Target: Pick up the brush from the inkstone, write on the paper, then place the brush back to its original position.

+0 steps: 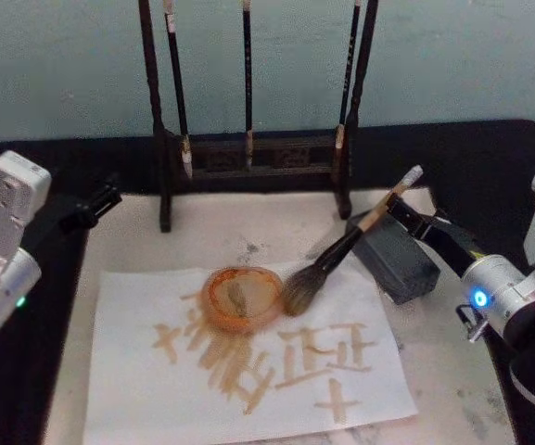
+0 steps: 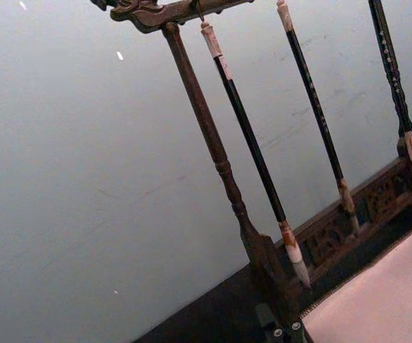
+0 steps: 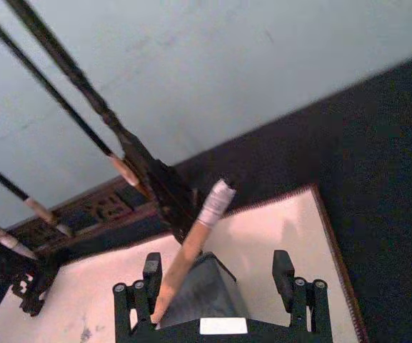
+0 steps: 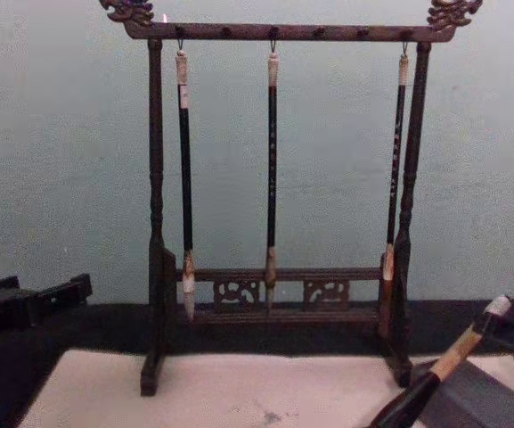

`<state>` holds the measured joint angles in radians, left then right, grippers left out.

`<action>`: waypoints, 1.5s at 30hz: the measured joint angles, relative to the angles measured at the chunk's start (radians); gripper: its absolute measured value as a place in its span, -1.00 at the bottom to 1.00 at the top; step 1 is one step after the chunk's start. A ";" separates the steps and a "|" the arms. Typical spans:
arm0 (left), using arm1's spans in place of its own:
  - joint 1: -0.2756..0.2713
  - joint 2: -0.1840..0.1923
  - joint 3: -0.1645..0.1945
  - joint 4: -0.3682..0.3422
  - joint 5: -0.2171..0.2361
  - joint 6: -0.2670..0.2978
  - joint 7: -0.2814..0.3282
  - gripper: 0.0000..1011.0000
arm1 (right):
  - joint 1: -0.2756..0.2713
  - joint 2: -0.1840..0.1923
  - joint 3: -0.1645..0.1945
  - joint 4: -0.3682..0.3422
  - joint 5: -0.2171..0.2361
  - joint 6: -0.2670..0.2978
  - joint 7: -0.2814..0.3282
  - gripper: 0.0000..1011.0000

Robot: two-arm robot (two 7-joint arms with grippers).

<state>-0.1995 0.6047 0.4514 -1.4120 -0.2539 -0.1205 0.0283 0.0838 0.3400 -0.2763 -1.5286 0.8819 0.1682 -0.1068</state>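
The brush [image 1: 341, 250] lies slanted, its tan shaft propped on the dark grey inkstone [image 1: 399, 261] and its bushy bristles down on the paper [image 1: 137, 389], which carries tan strokes. My right gripper [image 1: 418, 220] is at the shaft's upper part, open. In the right wrist view the brush [image 3: 191, 243] runs between the widely spread jaws of the right gripper [image 3: 218, 275], close against one finger [image 3: 152, 275], above the inkstone [image 3: 206, 293]. The chest view shows the brush [image 4: 457, 357] and inkstone [image 4: 484, 397] at the lower right. My left gripper [image 1: 100, 204] is parked at the far left.
An orange round dish [image 1: 241, 298] sits on the paper just left of the bristles. A dark wooden brush rack [image 1: 248, 153] with three thin hanging brushes stands behind the paper, also seen in the chest view [image 4: 274, 285]. The black table edge lies to the right.
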 joint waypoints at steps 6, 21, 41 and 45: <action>0.000 0.000 0.000 0.000 0.000 0.000 0.000 0.98 | -0.049 0.031 0.001 -0.081 -0.059 -0.024 0.010 0.98; 0.000 0.000 0.000 0.000 0.000 0.000 0.000 0.98 | -0.136 0.051 0.024 -0.195 -0.118 -0.037 0.060 0.98; 0.000 0.000 0.000 0.000 0.000 0.000 0.000 0.98 | -0.145 0.051 0.025 -0.205 -0.128 -0.042 0.066 0.98; 0.000 0.000 0.000 0.000 0.000 0.000 0.000 0.98 | -0.144 0.051 0.025 -0.204 -0.127 -0.042 0.065 0.98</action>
<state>-0.1996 0.6047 0.4514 -1.4120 -0.2539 -0.1205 0.0283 -0.0602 0.3910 -0.2514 -1.7322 0.7553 0.1265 -0.0415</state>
